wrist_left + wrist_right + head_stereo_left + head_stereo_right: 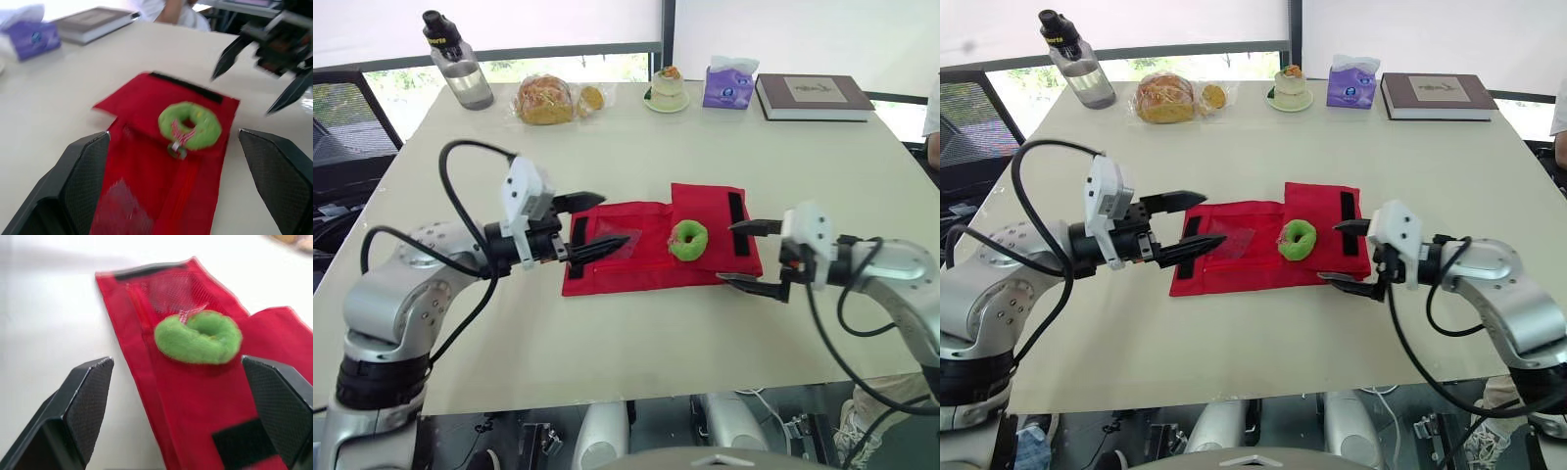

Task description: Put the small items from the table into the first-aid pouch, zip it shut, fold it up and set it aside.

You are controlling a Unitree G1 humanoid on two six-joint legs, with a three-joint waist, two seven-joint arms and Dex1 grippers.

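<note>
The red first-aid pouch [626, 257] lies unfolded and flat in the middle of the table, black hook-and-loop strips on its left and right panels. A green ring-shaped item [688, 239] rests on its right part, beside the zip; the left wrist view shows the green ring [190, 125] with a small metal ring and red-white ribbon. My left gripper [595, 223] is open, hovering over the pouch's left end. My right gripper [752, 253] is open at the pouch's right edge, both fingers well above it, nothing between them.
Along the table's far edge stand a water bottle [457, 61], bagged bread [546, 99], a small cake on a plate [667, 90], a purple tissue box [728, 84] and a book [813, 96]. A person's sleeve [933, 110] is at the far right.
</note>
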